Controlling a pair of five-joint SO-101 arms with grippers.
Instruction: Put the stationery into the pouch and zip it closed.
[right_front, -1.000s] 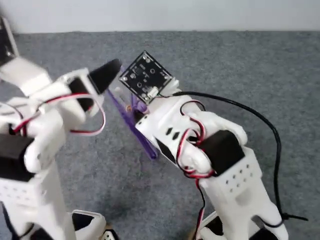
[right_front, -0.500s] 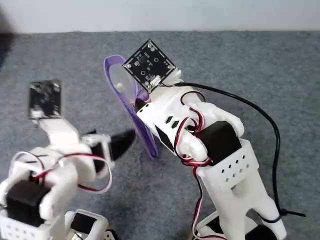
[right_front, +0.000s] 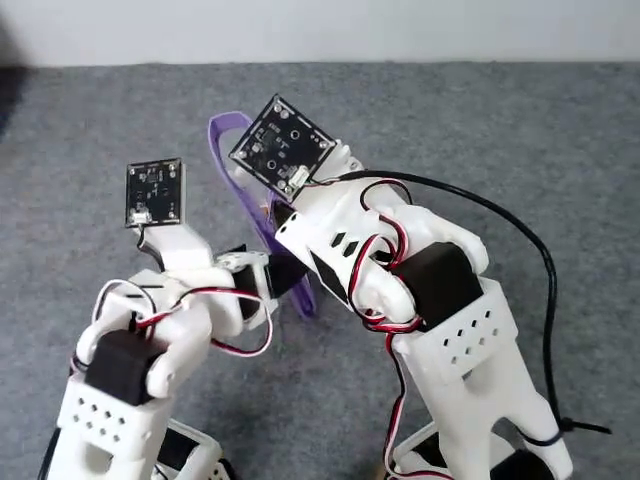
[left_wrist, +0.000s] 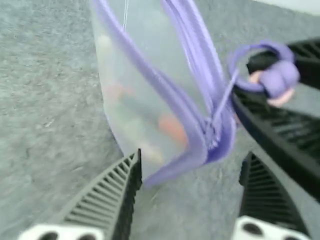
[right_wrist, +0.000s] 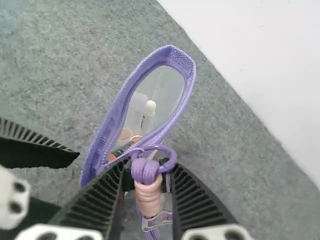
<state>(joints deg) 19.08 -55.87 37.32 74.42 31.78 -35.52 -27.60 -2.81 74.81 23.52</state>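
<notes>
A clear pouch with purple edging hangs upright above the grey mat, between the two arms. Its mouth gapes open at the top. Inside the pouch I see a white-tipped stick and small orange pieces. My right gripper is shut on the pouch's zipper end, where a purple loop and a peach bead sit between its fingers. My left gripper is open and straddles the pouch's lower corner without squeezing it. In the high view the left gripper meets the pouch's lower end.
The grey felt mat covers the table, bare on the far and right sides. A white wall borders the back. A black cable loops from the right arm over the mat at the right.
The left arm swung away from the pouch's top, dropped back towards its base, then came forward, and its open gripper now stands at the pouch's lower corner. The right arm kept hold of the pouch.
</notes>
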